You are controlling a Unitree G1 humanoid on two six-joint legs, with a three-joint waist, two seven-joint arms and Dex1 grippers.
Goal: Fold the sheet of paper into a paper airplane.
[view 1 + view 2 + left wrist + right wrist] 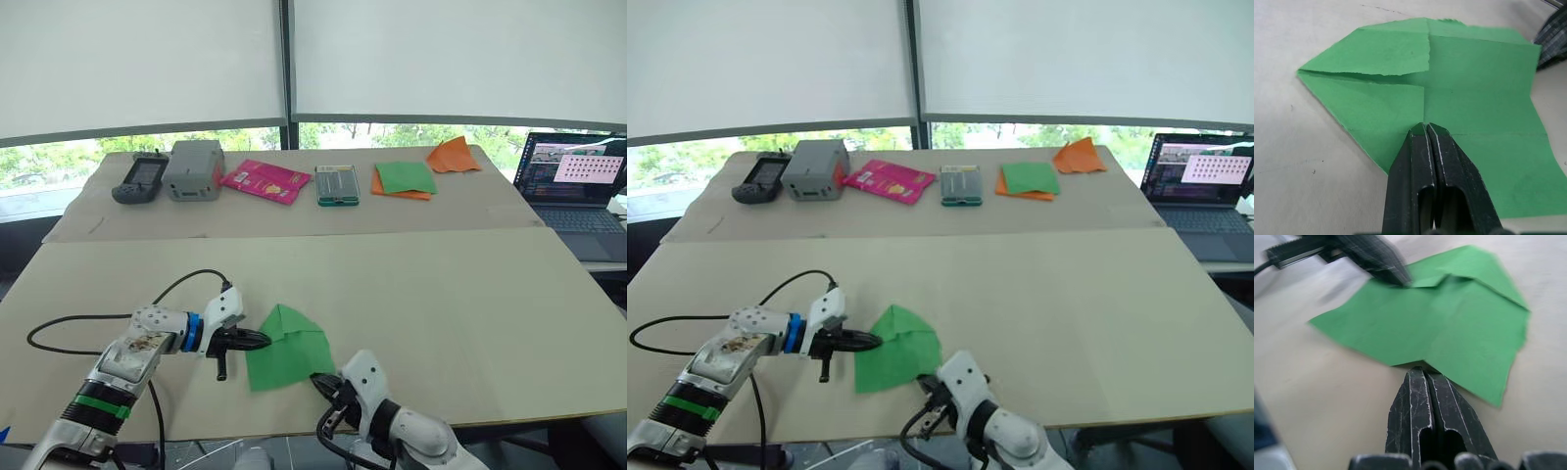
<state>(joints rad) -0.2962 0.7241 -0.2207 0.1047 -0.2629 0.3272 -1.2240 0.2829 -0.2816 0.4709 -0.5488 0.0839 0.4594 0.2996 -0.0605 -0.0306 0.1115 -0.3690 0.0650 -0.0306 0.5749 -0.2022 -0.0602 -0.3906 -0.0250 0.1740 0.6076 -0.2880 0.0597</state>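
The sheet of paper (292, 354) is bright green and lies flat on the near table between my two grippers. Two of its corners are folded in toward a centre crease, so one end forms a point (1299, 72). One flap (1376, 51) stands slightly raised. My left gripper (265, 340) is shut, and its tips (1426, 128) rest on top of the sheet near the crease. The right gripper (316, 378) is also shut, its tips (1423, 371) touching the sheet's near edge (1400, 363). The left gripper (1382, 260) also shows in the right wrist view, on the sheet's far side.
On the back table stand a handheld device (138, 180), a grey box (193, 169), a pink packet (265, 180), a green case (337, 185), a green sheet on an orange one (404, 179) and crumpled orange paper (453, 155). A laptop (578, 186) sits at the right. A black cable (78, 321) loops by my left arm.
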